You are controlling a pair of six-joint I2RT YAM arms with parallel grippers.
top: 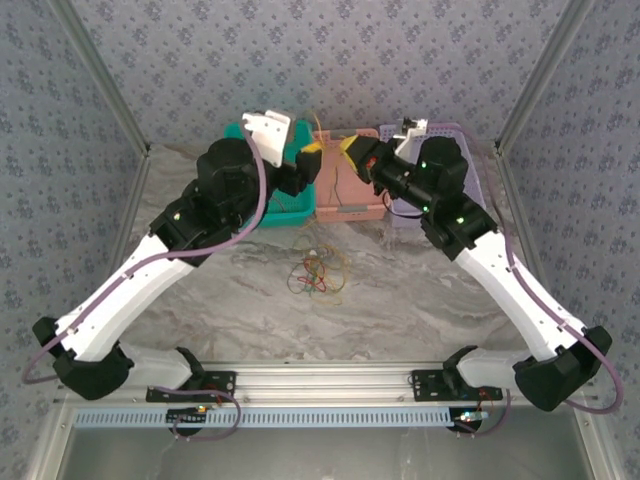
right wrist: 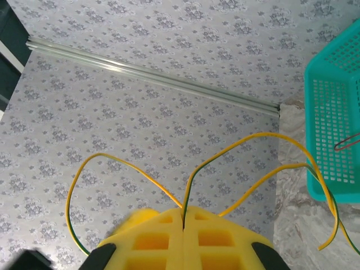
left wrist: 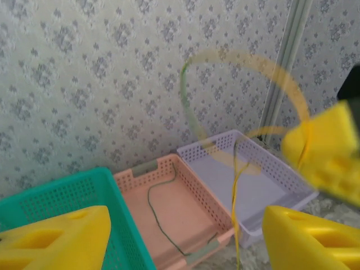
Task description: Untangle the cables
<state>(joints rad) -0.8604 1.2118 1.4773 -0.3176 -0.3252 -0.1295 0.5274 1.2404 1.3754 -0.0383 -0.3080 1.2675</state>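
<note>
Yellow pads of the left gripper (left wrist: 183,236) are filling the bottom corners of the left wrist view, standing wide apart with nothing between them.

Containers, left to right across the back of the table (top: 420,300):
- teal basket (left wrist: 56,197) – a red cable (right wrist: 346,140) is showing through its mesh wall in the right wrist view.
- pink basket (left wrist: 163,166) – one green cable (left wrist: 159,225) is lying loosely curved along its floor.
- lavender basket (left wrist: 292,180) – its floor is looking bare; a thin yellow strand is hanging in front of it.

Right gripper (right wrist: 184,216) is pressing its yellow pads together on the held cables (right wrist: 264,135), thin yellow and green strands. They are springing out of the pinch in wide arcs – one loop to the left, longer ones sweeping right and drooping towards the teal basket. In the left wrist view they are appearing as a blurred hoop against the wallpaper.

On the table in front of the baskets, between the two arms, a tangle of cables (top: 318,275) is lying – red, orange, yellow and green loops overlapping in a small knot.
</note>
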